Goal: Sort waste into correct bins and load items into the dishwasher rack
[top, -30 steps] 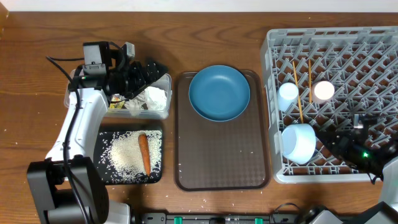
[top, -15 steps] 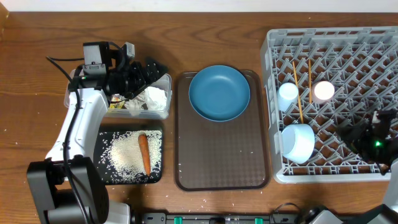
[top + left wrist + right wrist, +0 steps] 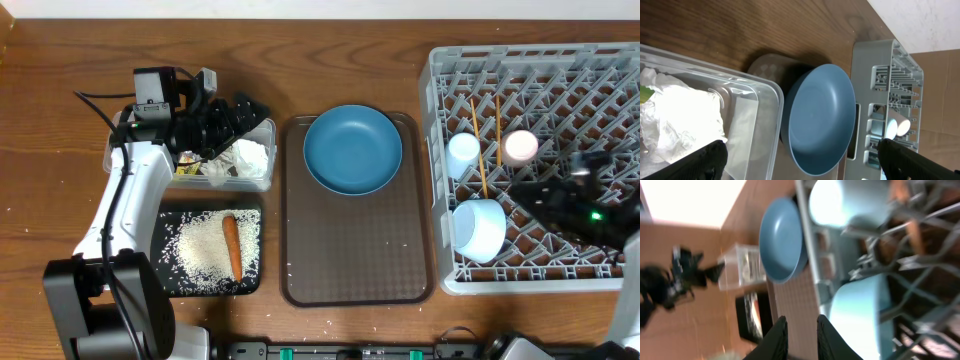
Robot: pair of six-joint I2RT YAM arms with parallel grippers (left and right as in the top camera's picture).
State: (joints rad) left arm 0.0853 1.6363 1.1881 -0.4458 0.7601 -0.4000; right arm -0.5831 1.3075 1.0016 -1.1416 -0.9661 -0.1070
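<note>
Right gripper (image 3: 800,321) barely parted, empty, I see it over dishwasher rack (image 3: 437,210) near its left wall, left gripper (image 3: 801,148) spread wide by clear tub (image 3: 776,102) rim

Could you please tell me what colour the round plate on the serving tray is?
The plate is blue, clearest in the overhead view.

- Brown tray (image 3: 355,250): on the bench (image 3: 330,60), between the left end effector (image 3: 248,112) and the right end effector (image 3: 522,190).
- Black cable (image 3: 95,97): left of the left end effector.

I saw a brown wooden table (image 3: 350,50), evenly lit; a white surface (image 3: 925,20) lay beyond its edge.
</note>
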